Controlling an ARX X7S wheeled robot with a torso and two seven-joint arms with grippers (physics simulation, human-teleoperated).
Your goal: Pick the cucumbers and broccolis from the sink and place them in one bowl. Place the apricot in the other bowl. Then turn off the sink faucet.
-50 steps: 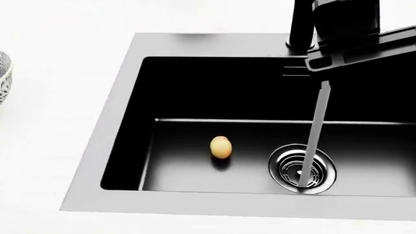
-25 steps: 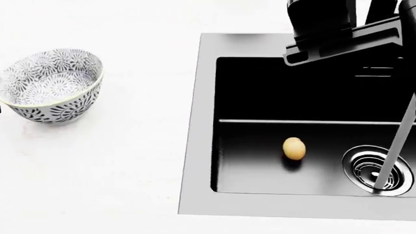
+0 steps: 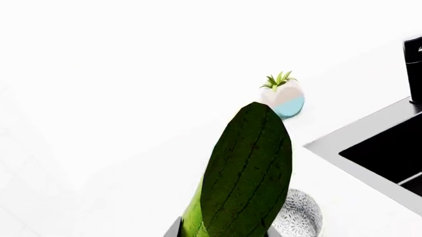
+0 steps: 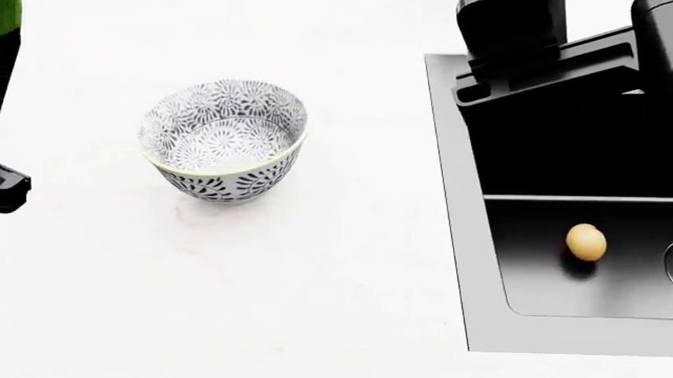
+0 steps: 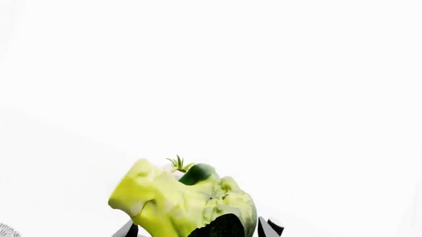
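Observation:
A big dark green cucumber [image 3: 247,173] stands up out of my left gripper [image 3: 228,233], which is shut on its lower end. Its tip [image 4: 9,16] shows at the far left edge of the head view. My right gripper [image 5: 197,231] is shut on a broccoli [image 5: 178,202] with a pale stalk. A patterned bowl [image 4: 223,140] sits empty on the counter, left of the sink [image 4: 452,197]. The apricot [image 4: 585,242] lies on the sink floor. The black faucet [image 4: 547,75] juts over the basin. The other bowl is out of view.
A small potted plant [image 3: 283,96] stands on the white counter beyond the cucumber. A black part of my left arm [image 4: 11,189] shows at the head view's left edge. The patterned bowl [image 3: 300,217] lies just past the cucumber in the left wrist view.
The head view has swung left: sink and apricot slid to the right, the drain slid to the right edge, the water stream left the picture, and the patterned bowl came fully into view.

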